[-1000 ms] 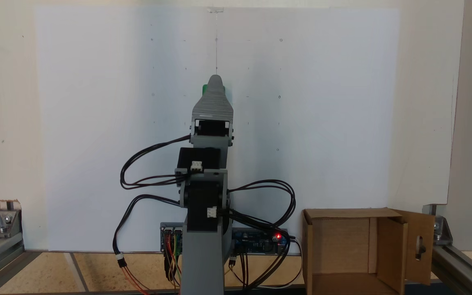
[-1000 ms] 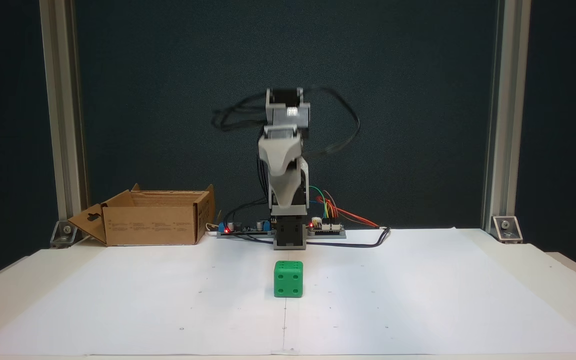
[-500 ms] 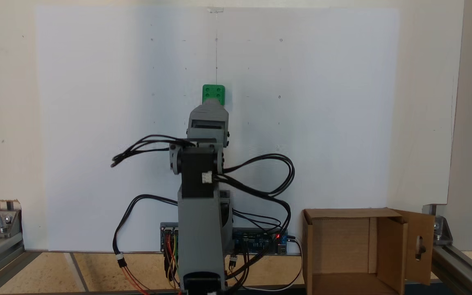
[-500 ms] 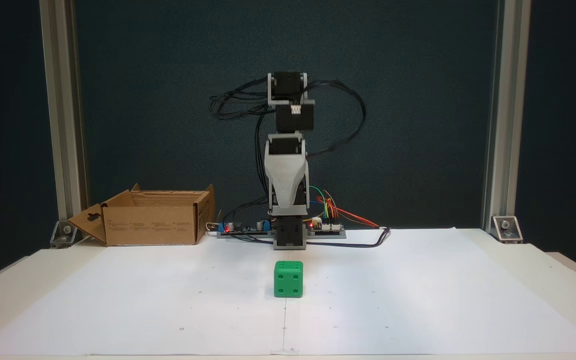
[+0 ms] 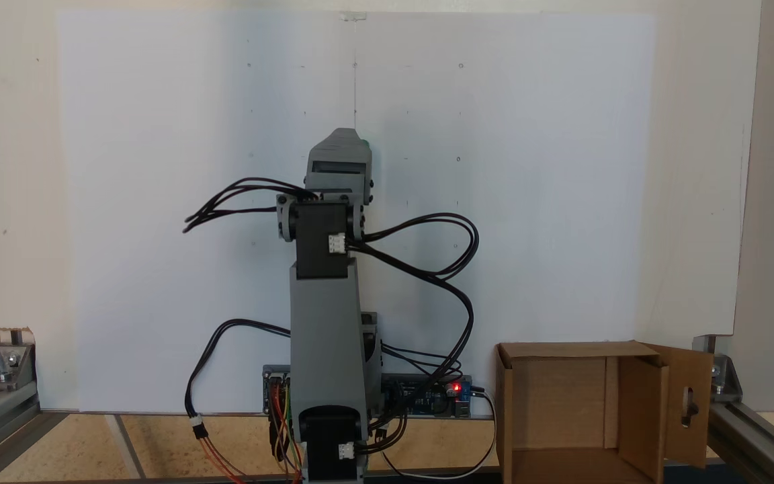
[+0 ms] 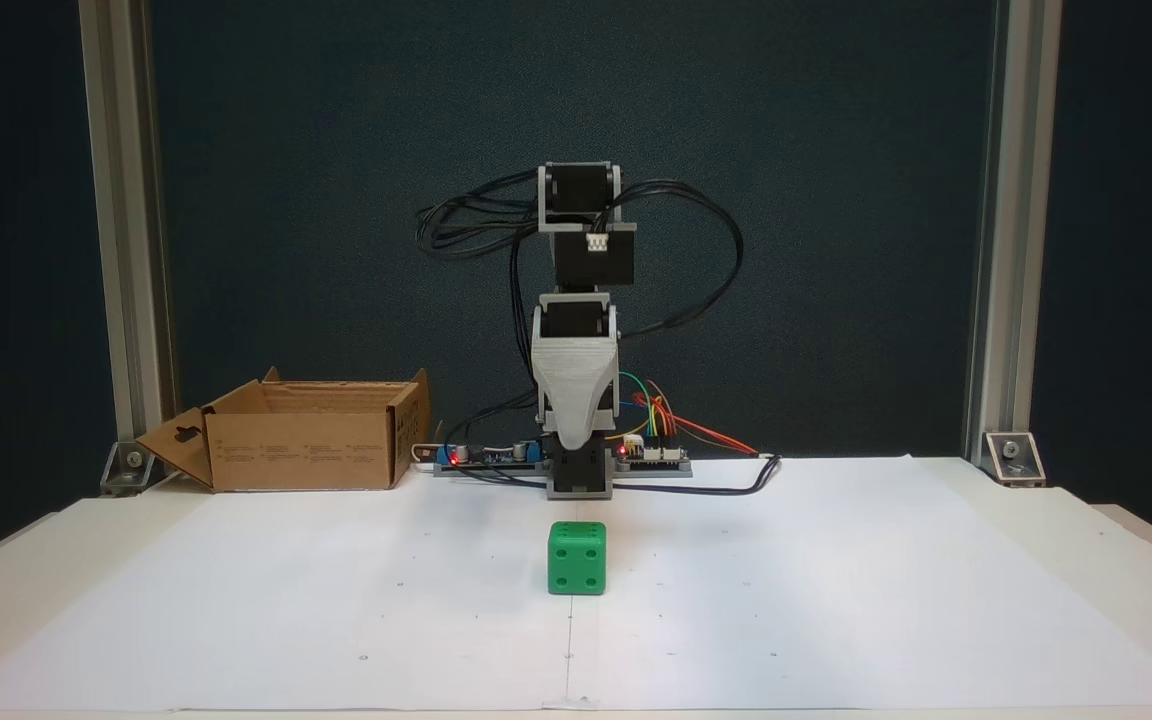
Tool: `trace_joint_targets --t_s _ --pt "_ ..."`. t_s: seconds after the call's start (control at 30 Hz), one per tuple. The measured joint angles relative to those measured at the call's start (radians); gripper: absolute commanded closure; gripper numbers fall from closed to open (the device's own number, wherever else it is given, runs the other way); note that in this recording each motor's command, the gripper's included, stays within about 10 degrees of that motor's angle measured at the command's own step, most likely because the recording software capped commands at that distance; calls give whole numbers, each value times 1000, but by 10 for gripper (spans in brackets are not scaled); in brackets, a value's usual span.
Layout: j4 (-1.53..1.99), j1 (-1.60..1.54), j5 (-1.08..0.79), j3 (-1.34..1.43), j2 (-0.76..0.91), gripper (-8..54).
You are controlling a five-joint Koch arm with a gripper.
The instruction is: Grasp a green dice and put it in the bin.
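The green dice sits on the white paper in front of the arm's base, several pips showing on its front face. My gripper hangs pointing down above and just behind it, apart from it. Seen from behind the arm, my gripper covers the dice except for a green sliver. Its jaws line up one behind the other, so their state is unclear. The bin, a brown cardboard box with open flaps, stands at the back left; in a fixed view the bin is at the lower right.
Circuit boards with coloured wires lie beside the arm's base, and black cables loop off the arm. Aluminium frame posts stand at the table's back corners. White paper covers the table.
The arm has lowered the gripper a little, still above and just behind the dice. The dice and the bin have not moved.
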Motion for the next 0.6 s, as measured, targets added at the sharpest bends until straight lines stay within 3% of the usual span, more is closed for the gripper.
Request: trace_joint_targets --t_s 0.6 --pt "-52 0 0 0 -44 22"
